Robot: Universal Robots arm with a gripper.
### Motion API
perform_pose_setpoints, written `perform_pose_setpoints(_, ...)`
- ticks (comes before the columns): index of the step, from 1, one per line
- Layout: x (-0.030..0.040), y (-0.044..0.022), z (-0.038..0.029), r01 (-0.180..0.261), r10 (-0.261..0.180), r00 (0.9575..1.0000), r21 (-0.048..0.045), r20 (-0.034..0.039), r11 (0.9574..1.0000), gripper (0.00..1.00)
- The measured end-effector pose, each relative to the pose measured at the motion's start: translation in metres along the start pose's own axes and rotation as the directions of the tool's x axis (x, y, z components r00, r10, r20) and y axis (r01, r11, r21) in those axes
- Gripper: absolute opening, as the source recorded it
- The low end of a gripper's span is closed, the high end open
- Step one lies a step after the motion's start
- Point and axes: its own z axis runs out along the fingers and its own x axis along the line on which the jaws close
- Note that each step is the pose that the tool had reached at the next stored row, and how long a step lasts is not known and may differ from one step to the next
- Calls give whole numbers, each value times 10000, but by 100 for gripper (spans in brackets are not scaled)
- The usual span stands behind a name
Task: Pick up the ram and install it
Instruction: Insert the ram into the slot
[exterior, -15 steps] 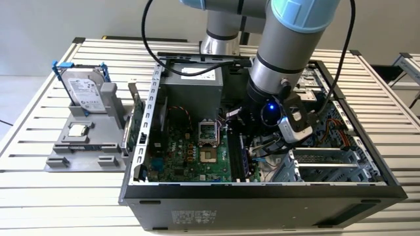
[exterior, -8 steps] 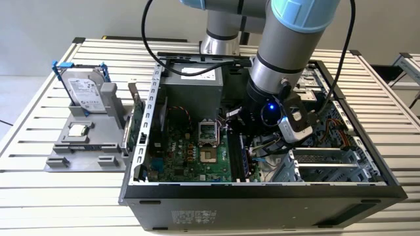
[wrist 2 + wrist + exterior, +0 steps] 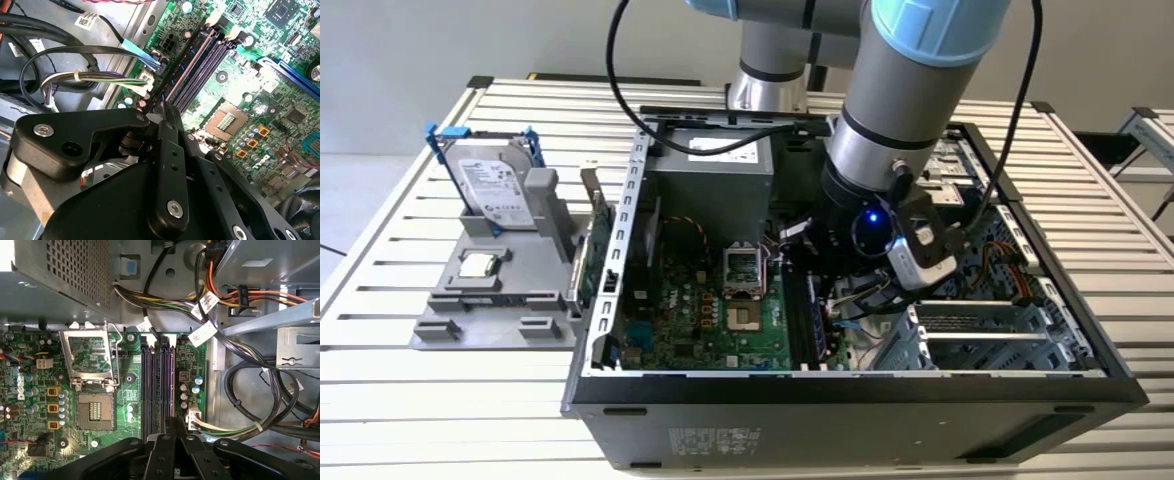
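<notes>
Over the memory slots (image 3: 157,385) | gripper (image 3: 169,426) pinched on ram (image 3: 176,75), edge-on | cable labels unreadable

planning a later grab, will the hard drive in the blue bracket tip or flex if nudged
Probably stiff: the hard drive has a metal-looking case. Likely heavy for its size. It stands on edge in the gray holder, so a sideways push might tip it.

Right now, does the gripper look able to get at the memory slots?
Probably yes: the gripper, shut on the ram, hangs just above the memory slots, and the cables lie off to one side.
</notes>
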Motion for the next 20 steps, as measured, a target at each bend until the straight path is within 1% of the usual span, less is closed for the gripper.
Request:
perform_pose_setpoints(2, 1, 0, 0, 219, -219, 9998, 6, 2, 9998, 0)
perform_pose_setpoints(5, 2, 0, 0, 579, -579, 9983, 16, 6, 9983, 0)
perform_pose_setpoints(10, 6, 0, 1, 1147, -1147, 9934, 33, 12, 9934, 0)
perform_pose_setpoints(15, 7, 0, 1, 1647, -1647, 9863, 48, 15, 9863, 0)
perform_pose_setpoints(20, 8, 1, 1, 2144, -2144, 9767, 64, 17, 9767, 0)
